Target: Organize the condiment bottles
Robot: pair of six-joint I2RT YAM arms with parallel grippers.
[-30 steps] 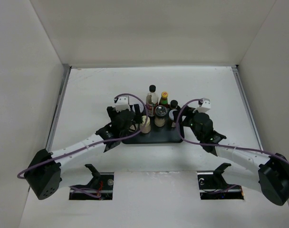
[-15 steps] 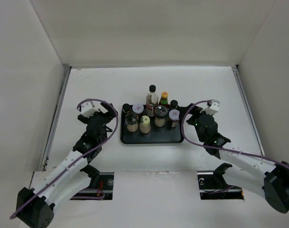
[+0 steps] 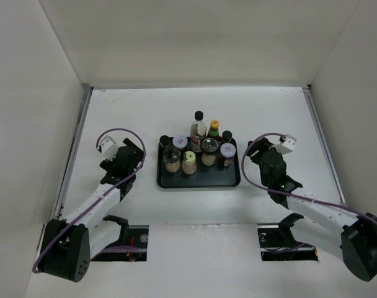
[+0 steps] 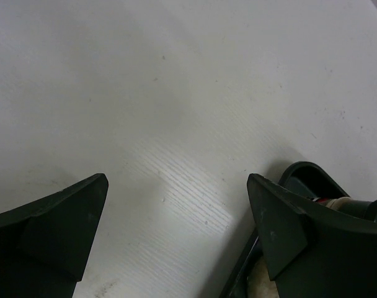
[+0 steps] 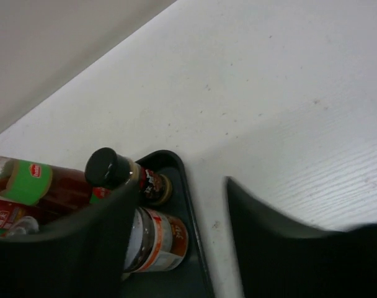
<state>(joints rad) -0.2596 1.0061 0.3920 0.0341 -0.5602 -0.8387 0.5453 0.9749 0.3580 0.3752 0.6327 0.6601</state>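
The condiment bottles stand together on a black tray [image 3: 198,181]. At the back are a tall black-capped bottle [image 3: 198,129], a yellow-capped green-necked bottle [image 3: 214,128] and a small black-capped bottle [image 3: 227,135]. Short jars [image 3: 189,162] fill the front rows. My left gripper [image 3: 134,158] is above the table left of the tray, open and empty [image 4: 177,180]. My right gripper [image 3: 253,156] is right of the tray, its jaws apart and holding nothing [image 5: 182,182]. The right wrist view shows the small black-capped bottle [image 5: 105,167] and a red-labelled jar [image 5: 164,239] beside its left finger.
White walls enclose the table on the left, back and right. The tray's corner [image 4: 307,171] shows by the left gripper's right finger. Two cut-outs with black fittings [image 3: 120,239] lie in the near shelf by the arm bases.
Both arms have drawn back from the bottles on the tray, the left gripper out to the left, the right gripper out to the right. The right jaws have narrowed.
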